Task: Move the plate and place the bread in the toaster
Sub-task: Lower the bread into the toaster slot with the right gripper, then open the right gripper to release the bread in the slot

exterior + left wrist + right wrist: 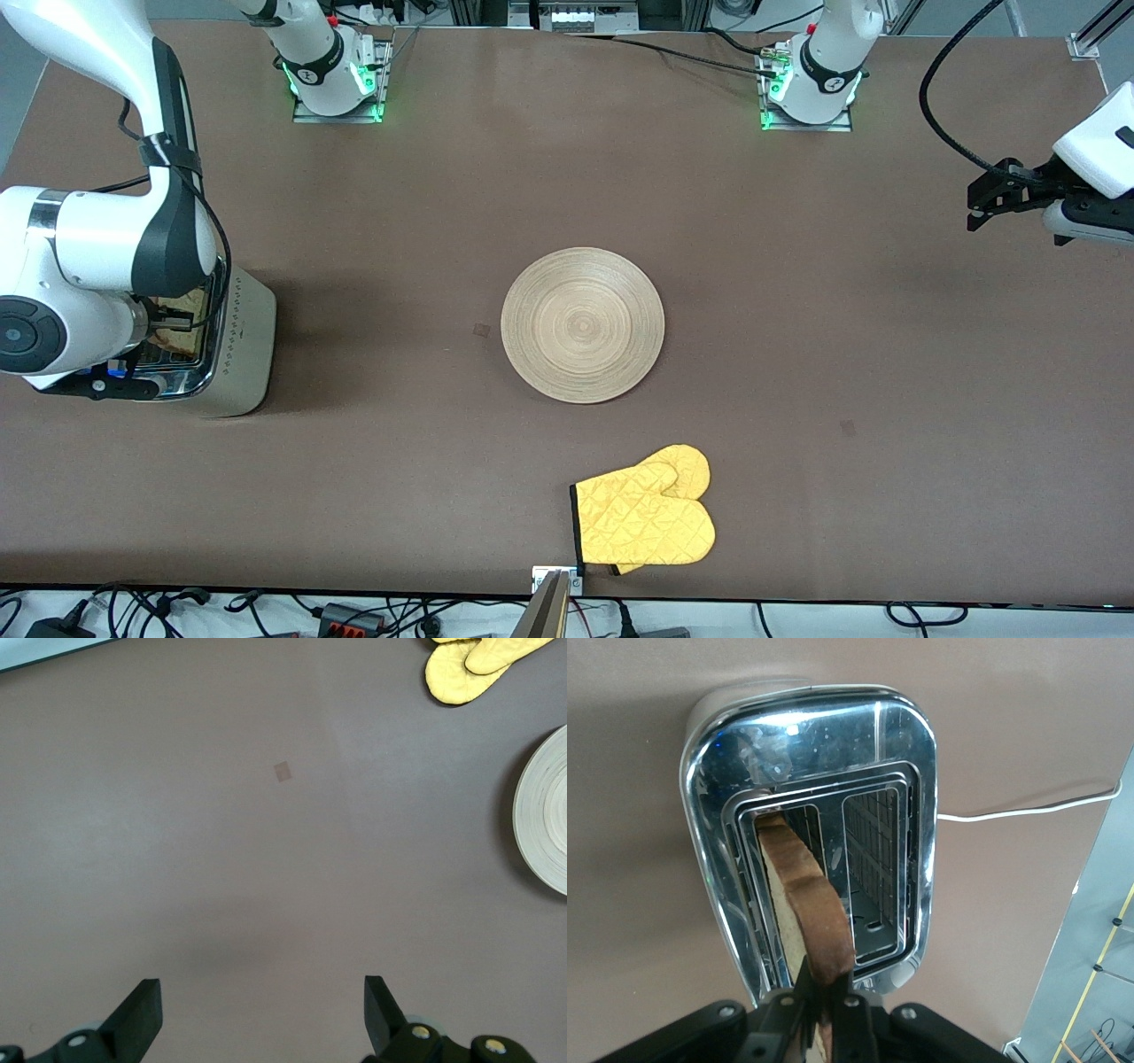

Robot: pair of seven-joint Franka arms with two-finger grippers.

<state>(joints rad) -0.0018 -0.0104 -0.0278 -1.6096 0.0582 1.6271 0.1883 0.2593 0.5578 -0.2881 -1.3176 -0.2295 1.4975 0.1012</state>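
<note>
The toaster (pixel 244 346) stands at the right arm's end of the table, and its chrome top (pixel 815 735) fills the right wrist view. My right gripper (pixel 830 979) hangs just above it, shut on the top edge of the bread (pixel 806 895). The brown slice stands on edge with its lower part down inside one of the two slots. From the front, the bread (pixel 182 315) is half hidden by the arm. The bamboo plate (pixel 582 325) lies bare at mid-table. My left gripper (pixel 979 208) waits open over the left arm's end; its fingers (pixel 142 1014) hold nothing.
A yellow oven mitt (pixel 647 518) lies near the table edge closest to the front camera, nearer than the plate. The toaster's white cord (pixel 1010 811) trails across the table beside it. The plate's rim (pixel 545 819) and the mitt (pixel 469 660) show in the left wrist view.
</note>
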